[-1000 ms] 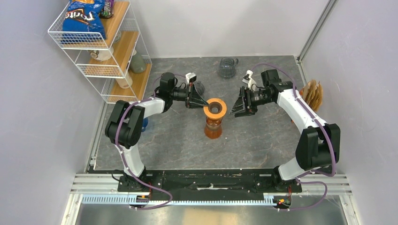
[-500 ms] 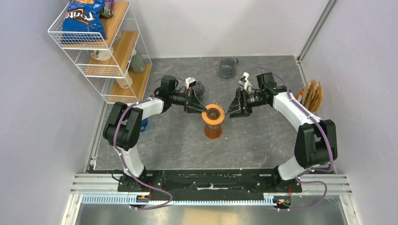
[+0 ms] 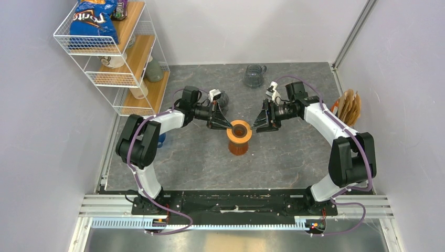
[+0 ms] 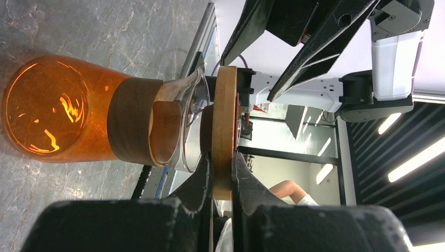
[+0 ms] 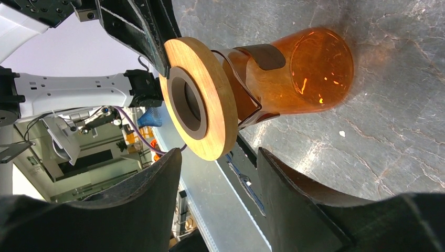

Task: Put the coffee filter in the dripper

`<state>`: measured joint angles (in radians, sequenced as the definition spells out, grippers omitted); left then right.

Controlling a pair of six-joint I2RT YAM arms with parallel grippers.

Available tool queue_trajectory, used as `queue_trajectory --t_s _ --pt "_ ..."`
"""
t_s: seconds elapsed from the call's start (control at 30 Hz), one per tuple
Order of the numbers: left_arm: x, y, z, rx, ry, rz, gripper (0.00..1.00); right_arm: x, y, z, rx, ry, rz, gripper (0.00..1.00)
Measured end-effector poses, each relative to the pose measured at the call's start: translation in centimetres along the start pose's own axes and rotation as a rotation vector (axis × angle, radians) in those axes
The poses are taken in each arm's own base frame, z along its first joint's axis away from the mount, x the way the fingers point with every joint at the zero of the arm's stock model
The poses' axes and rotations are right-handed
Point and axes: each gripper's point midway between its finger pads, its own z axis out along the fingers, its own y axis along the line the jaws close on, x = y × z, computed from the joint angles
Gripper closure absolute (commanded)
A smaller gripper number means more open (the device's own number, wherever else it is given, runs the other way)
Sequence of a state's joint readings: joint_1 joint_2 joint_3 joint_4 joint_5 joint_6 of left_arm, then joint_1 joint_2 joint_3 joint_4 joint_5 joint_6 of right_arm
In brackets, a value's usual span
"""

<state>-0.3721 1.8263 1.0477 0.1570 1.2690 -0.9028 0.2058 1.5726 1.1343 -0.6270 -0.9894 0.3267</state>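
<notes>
Left end effector (image 4: 223,168) is pinched on the wooden collar of the dripper (image 3: 239,130), fingers pressed to either face of the ring near its edge. The dripper sits on the neck of the orange carafe (image 3: 239,147), mid-table. Right end effector (image 3: 260,122) hangs just beside the dripper's other side, jaws spread around the collar's edge but not closed on it.

No coffee filter is in the dripper yet. The brown filters (image 3: 349,105) stand in a bunch at the right edge of the table (image 3: 294,157), by the wall and well apart from the carafe.

Judgement: the step in hand is settling the dripper on the carafe with both arms, a filter to follow. To do it well:
- Left arm should hold the collar level & centred on the carafe mouth, w/o pushing sideways; the carafe is tall & glass, so prob. tips easily.
- Right arm should back off clear of the collar before swinging to the filters.
- It should take one filter only, by its top edge; thin paper sticks together & creases.
- It should bring the filter point-down over the dripper hole & let go low.
</notes>
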Motion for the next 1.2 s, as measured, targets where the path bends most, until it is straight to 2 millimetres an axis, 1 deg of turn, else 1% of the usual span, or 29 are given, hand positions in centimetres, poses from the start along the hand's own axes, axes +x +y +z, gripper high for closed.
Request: queue_trajectory --t_s 0.27,0.33,0.37,0.4,0.47,0.6,0.77,0.83,0.93,1.07,1.2 --pt "0.0 0.7 0.3 -0.012 0.003 -0.009 0.91 0.4 -0.1 -0.1 0.004 0.012 0.002 0.37" --pt "0.0 0.9 0.3 -0.015 0.004 -0.014 0.87 0.4 -0.1 -0.1 0.005 0.013 0.000 0.37" --pt "0.0 0.9 0.3 -0.017 0.005 -0.016 0.84 0.4 -0.1 -0.1 0.005 0.014 -0.001 0.37" --pt "0.0 1.0 0.4 -0.019 0.007 -0.016 0.77 0.4 -0.1 -0.1 0.005 0.015 -0.001 0.37" --pt "0.0 1.1 0.4 -0.022 0.011 -0.016 0.68 0.5 -0.2 -0.1 0.005 0.017 0.002 0.37" --pt "-0.1 0.9 0.3 -0.032 0.019 0.001 0.56 0.6 -0.2 -0.1 0.007 0.021 0.002 0.37" --pt "-0.1 0.4 -0.1 -0.035 0.034 0.010 0.36 0.7 -0.2 -0.1 0.008 0.023 0.001 0.36" --pt "-0.4 0.3 -0.5 -0.044 0.024 0.030 0.34 0.7 -0.2 -0.1 0.008 0.024 0.000 0.36" --pt "-0.6 1.2 -1.4 -0.080 0.003 0.018 0.33 0.7 -0.2 -0.1 0.008 0.024 0.000 0.36" --pt "-0.2 2.3 -2.3 -0.136 0.001 0.000 0.40 0.7 -0.2 -0.1 0.008 0.024 0.000 0.38" --pt "0.8 2.4 -2.7 -0.167 0.023 0.008 0.48 0.8 -0.4 0.2 0.009 0.035 0.007 0.40"
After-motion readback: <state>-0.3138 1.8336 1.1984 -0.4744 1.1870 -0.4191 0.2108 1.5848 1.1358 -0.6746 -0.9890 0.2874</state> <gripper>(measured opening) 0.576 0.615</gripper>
